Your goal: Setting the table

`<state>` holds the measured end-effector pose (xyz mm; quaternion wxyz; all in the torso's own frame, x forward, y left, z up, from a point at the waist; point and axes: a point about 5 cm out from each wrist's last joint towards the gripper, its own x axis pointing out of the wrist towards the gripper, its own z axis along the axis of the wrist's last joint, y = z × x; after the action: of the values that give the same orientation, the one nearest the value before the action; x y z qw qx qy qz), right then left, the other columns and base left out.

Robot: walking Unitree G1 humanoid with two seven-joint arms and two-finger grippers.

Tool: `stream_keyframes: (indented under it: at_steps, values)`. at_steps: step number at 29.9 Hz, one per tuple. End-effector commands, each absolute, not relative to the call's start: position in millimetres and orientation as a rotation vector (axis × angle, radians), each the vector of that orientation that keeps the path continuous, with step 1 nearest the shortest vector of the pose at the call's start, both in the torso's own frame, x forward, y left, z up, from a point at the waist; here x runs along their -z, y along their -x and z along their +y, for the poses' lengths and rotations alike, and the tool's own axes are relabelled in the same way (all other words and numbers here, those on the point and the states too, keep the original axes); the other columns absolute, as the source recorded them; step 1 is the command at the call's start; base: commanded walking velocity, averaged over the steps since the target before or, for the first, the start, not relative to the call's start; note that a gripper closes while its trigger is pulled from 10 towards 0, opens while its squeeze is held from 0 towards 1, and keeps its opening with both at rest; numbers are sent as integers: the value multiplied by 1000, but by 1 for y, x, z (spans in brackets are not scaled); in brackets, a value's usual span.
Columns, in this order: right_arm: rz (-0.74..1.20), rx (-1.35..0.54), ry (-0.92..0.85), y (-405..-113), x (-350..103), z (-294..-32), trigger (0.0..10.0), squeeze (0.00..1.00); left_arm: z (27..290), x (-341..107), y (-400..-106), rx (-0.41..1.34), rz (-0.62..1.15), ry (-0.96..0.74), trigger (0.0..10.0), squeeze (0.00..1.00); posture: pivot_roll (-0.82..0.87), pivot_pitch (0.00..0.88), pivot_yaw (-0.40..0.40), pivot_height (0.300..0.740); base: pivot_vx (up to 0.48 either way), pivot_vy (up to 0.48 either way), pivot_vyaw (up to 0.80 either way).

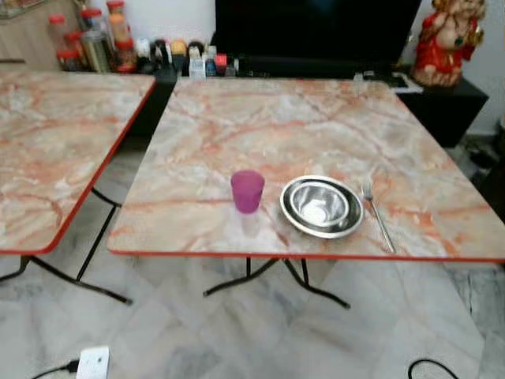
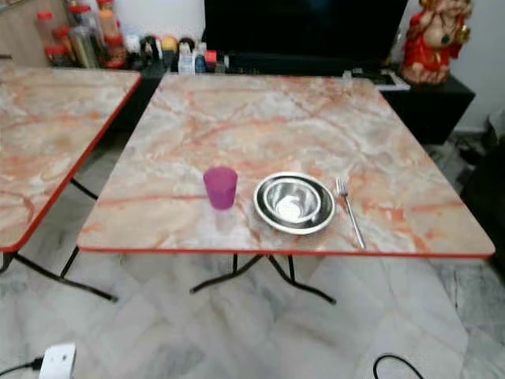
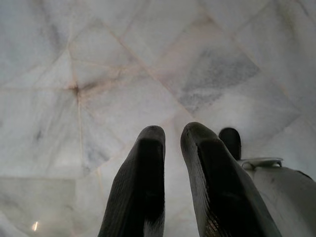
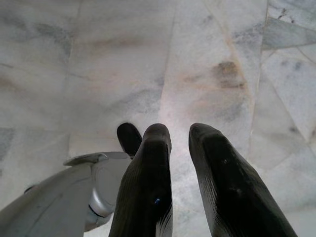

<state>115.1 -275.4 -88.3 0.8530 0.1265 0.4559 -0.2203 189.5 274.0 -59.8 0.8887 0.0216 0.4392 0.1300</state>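
A marble-patterned folding table with a red edge stands in front of me. Near its front edge, in a row, are a purple cup, upright, a steel bowl that looks like two nested bowls, and a fork lying to the bowl's right. Both arms are moving, pointing down at the marble floor. My left gripper and right gripper are open with nothing between the fingers.
A second matching table stands to the left, with a floor gap between the two. Jars and bottles, a dark TV unit and a red statue line the back. A white part and black cable of my arms are in view.
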Motion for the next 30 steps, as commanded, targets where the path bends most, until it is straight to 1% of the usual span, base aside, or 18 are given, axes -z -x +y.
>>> stream_keyframes:
  at_steps: [1, 10, 17, 30]
  values:
    - [950, 486, -274, -114, 87, -279, 10000, 0, 275, 63, -182, -266, 945, -65, 10000, 0, 9, 100, -32, 740, 0, 337, 0]
    - [955, 484, -279, -115, 88, -277, 10000, 0, 277, 63, -182, -277, 947, -72, 10000, 0, 18, 88, -28, 740, 0, 342, 0]
    - [950, 483, -283, -115, 88, -277, 10000, 0, 277, 63, -181, -276, 951, -74, 10000, 0, 19, 76, -25, 740, 0, 462, -786]
    - [938, 492, -281, -116, 87, -277, 10000, 0, 278, 63, -180, -259, 950, -90, 10000, 0, 14, 45, -13, 740, 0, 480, 0]
